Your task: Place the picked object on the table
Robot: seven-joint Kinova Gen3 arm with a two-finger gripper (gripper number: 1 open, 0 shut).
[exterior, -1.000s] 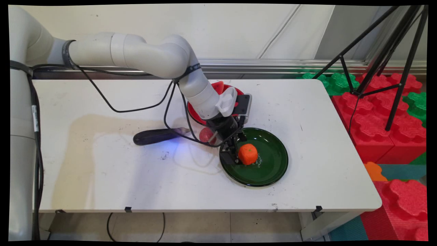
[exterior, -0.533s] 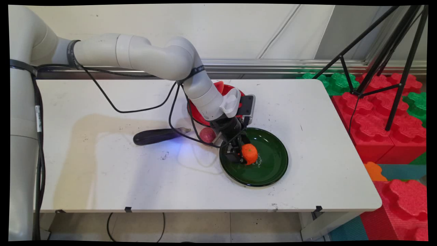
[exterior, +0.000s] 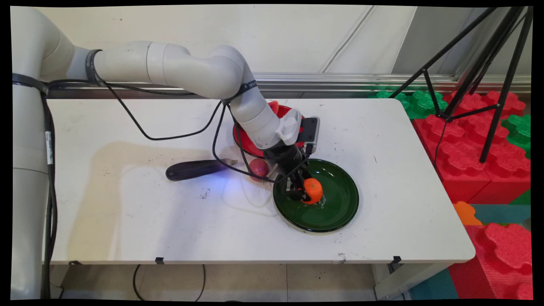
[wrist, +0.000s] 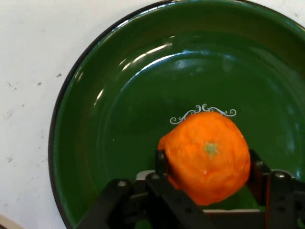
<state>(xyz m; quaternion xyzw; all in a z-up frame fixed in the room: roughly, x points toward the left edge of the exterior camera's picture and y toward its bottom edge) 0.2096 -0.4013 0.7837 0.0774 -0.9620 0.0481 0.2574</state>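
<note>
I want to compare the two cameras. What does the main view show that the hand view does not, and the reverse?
Only the main view shows the red plate behind the arm, the dark eggplant lying on the table, and the small reddish ball beside the green plate.

Only the hand view clearly shows the orange's green stem mark and the white ornament printed on the plate.

Both show the gripper with its jaws shut on the orange above the green plate.

Bright, even indoor light, soft shadows

White glare streaks curve across the green plate [wrist: 119, 95] at upper centre of the hand view. In the main view the arm [exterior: 178, 74] casts a faint broad shadow on the desk [exterior: 127, 212] at left.
</note>
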